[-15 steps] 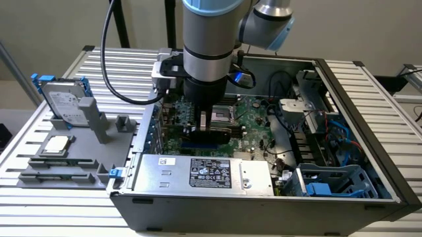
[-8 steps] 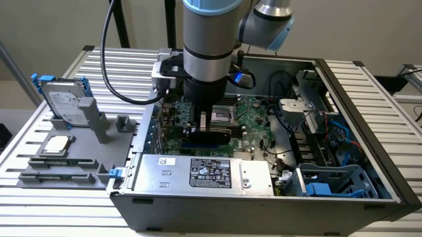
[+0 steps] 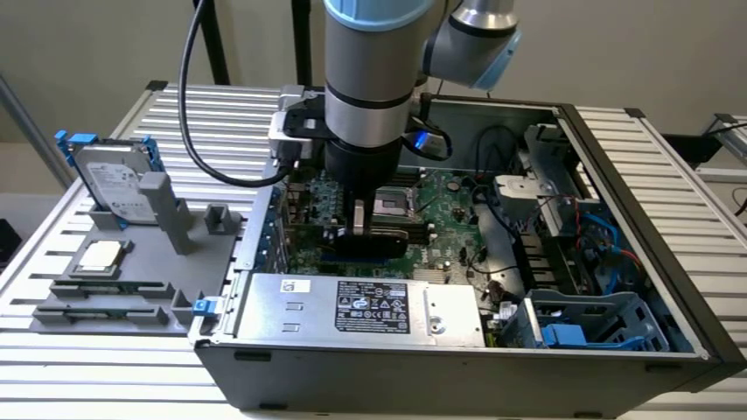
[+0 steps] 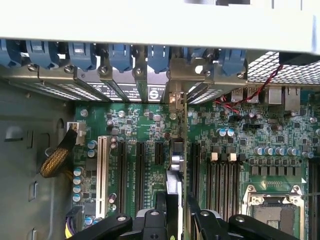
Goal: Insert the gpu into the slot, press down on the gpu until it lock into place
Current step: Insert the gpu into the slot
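Observation:
The open computer case (image 3: 653,289) lies on its side with the green motherboard (image 3: 450,210) facing up. My gripper (image 3: 364,229) reaches down into it and is shut on the gpu (image 3: 371,242), a small black card held upright on its edge just above or on the board. In the wrist view the gpu (image 4: 176,170) runs edge-on between my two fingers (image 4: 160,217), its metal bracket (image 4: 175,100) meeting the rear wall of the case. It lines up with a slot among the black expansion slots (image 4: 140,165). Whether it is seated I cannot tell.
The silver power-supply box (image 3: 362,306) sits just in front of the gripper. The CPU socket (image 4: 272,210) and memory slots (image 4: 222,180) lie beside the card. Blue bracket latches (image 4: 120,55) line the rear wall. A hard drive (image 3: 115,179) stands on a grey fixture (image 3: 117,289) outside the case.

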`<state>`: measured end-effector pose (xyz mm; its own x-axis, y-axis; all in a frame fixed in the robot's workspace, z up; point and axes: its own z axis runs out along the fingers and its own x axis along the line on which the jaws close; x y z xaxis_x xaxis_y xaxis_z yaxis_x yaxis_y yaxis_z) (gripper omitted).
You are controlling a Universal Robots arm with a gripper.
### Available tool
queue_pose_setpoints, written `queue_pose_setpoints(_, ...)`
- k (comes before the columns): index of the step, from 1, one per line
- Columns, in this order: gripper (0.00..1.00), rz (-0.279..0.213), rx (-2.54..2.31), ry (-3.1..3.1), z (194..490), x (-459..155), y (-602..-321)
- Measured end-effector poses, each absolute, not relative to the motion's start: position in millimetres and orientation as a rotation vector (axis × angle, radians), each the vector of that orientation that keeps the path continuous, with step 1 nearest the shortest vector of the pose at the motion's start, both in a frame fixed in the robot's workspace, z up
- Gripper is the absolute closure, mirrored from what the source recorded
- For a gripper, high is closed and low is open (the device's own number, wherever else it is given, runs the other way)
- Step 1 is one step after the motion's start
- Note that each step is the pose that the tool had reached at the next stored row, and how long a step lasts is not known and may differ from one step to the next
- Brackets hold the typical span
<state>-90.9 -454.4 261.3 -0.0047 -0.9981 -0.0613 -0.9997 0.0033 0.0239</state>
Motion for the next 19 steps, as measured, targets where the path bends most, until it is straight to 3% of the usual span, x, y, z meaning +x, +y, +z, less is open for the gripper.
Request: queue_pose_setpoints(19,0.74,0.12,-2.207,2.218,259.4,-86.1,-454.4)
